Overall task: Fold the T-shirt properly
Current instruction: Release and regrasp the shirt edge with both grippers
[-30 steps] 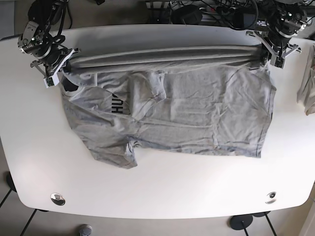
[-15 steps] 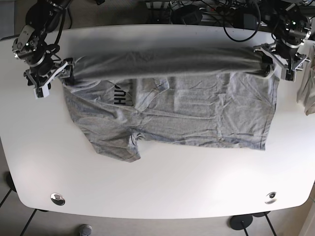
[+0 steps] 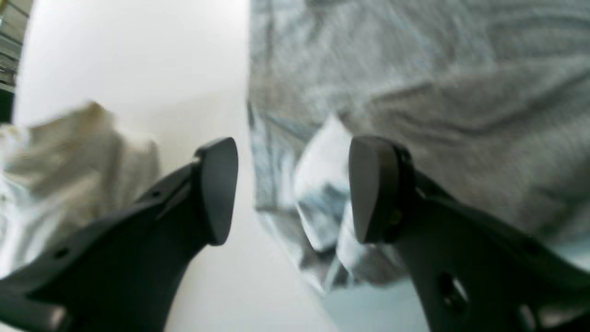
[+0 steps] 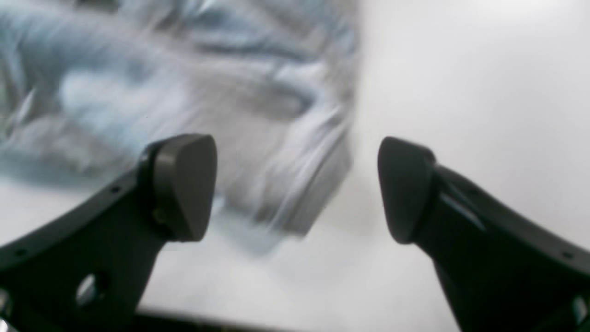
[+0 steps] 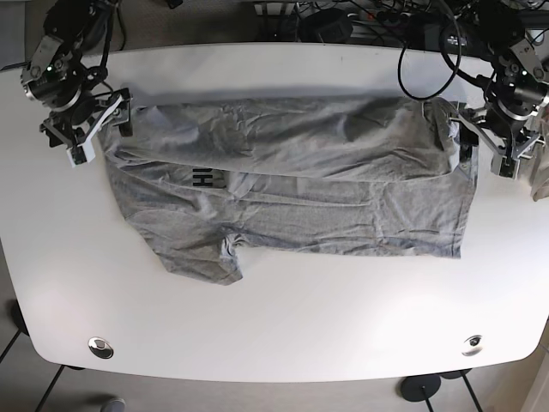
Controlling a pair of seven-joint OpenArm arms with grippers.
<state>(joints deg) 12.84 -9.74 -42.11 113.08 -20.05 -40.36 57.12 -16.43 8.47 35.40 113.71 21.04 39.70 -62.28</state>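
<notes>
The grey T-shirt (image 5: 292,189) lies spread on the white table (image 5: 283,326), with its far edge folded over as a wide band (image 5: 283,133) across the upper part. My left gripper (image 5: 482,144) is at the shirt's right end. In the left wrist view it (image 3: 295,189) is open and empty, with the shirt's corner (image 3: 415,92) lying below it. My right gripper (image 5: 90,129) is at the shirt's left end. In the right wrist view it (image 4: 295,189) is open and empty above the blurred shirt corner (image 4: 239,115).
A beige cloth (image 5: 539,167) lies at the table's right edge, close to the left arm, and shows in the left wrist view (image 3: 69,152). Cables (image 5: 369,21) run behind the table's far edge. Bare table stretches in front of the shirt.
Both grippers rose and opened, letting go of the far edge. The stretched edge now lies on the shirt as a folded band.
</notes>
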